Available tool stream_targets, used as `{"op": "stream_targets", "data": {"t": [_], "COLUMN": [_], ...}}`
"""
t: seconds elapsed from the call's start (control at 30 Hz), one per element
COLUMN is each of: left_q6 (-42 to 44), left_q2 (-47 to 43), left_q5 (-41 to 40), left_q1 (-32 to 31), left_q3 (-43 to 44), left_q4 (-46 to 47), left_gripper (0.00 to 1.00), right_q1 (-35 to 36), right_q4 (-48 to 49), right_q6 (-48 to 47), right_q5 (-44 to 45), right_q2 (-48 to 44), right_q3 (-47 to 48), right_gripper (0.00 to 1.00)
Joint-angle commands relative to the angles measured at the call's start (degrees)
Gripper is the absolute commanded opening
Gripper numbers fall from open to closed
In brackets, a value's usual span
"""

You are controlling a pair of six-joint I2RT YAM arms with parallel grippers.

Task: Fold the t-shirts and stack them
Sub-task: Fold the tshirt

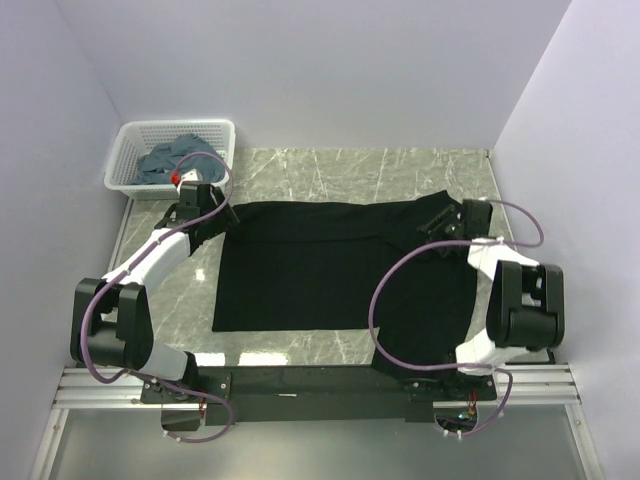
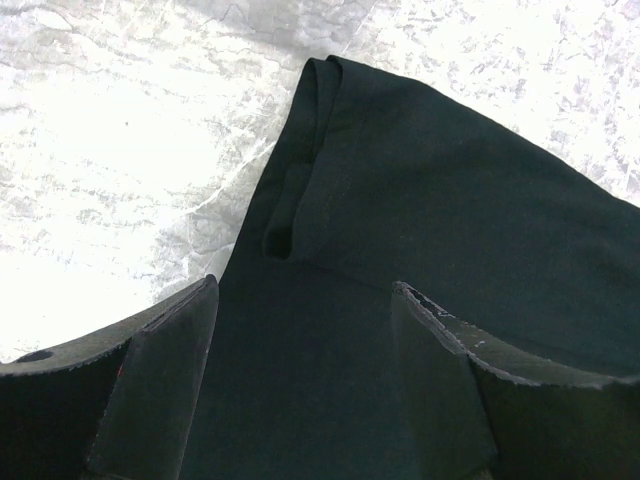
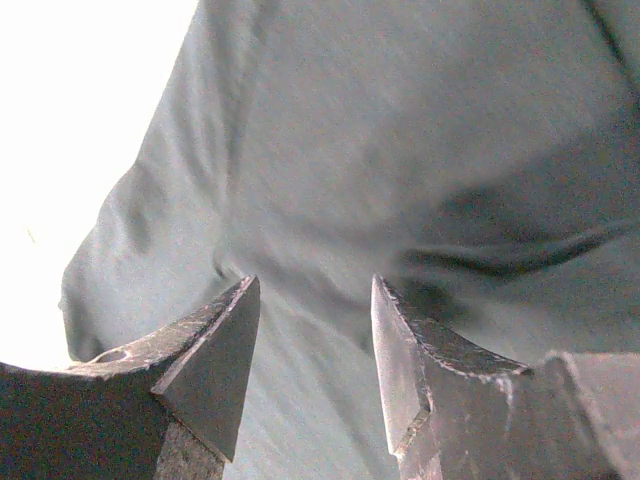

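Shirt [image 1: 300,270], blk | far-L corner under L end effector [image 2: 305,285], jaws apart

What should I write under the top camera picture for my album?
Left hand and right hand reach over the black t-shirt; blue-grey shirts wait in the white basket.

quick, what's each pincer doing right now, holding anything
left pincer: open, over the black t-shirt, gripping nothing
right pincer: open, over the same shirt, gripping nothing
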Motion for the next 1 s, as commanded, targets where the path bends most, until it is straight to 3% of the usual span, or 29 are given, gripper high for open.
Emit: {"op": "stream_targets", "data": {"t": [0.0,0.13,0.23,0.53,0.97], "left_q6": [1.1,1.0,1.1,1.0,1.8], "left_q2": [-1.2,-1.1,-1.2,-3.0,-7.3], "left_q5": [-0.4,-0.1,-0.1,0.8,-0.9], "left_q1": [-0.3,-0.3,-0.3,-0.3,-0.3], "left_q3": [0.5,0.7,0.9,2.1,1.4], "left_q4": [1.0,0.9,0.7,0.3,0.0], "left_gripper": [0.75,0.75,0.75,0.77,0.78], "right_q1": [0.9,0.9,1.3,2.5,2.9], "right_q4": [3.4,-0.3,-3.3,-12.8,-10.1], "right_q6": [1.6,1.6,-0.3,-6.1,0.6], "right_q5": [1.0,0.9,1.2,8.9,12.3], "right_q2": [4.0,10.9,9.0,-7.8,-11.5], "right_q3": [5.7,12.7,14.1,3.5,-8.2], "right_gripper": [0.55,0.55,0.55,0.55,0.54]}}
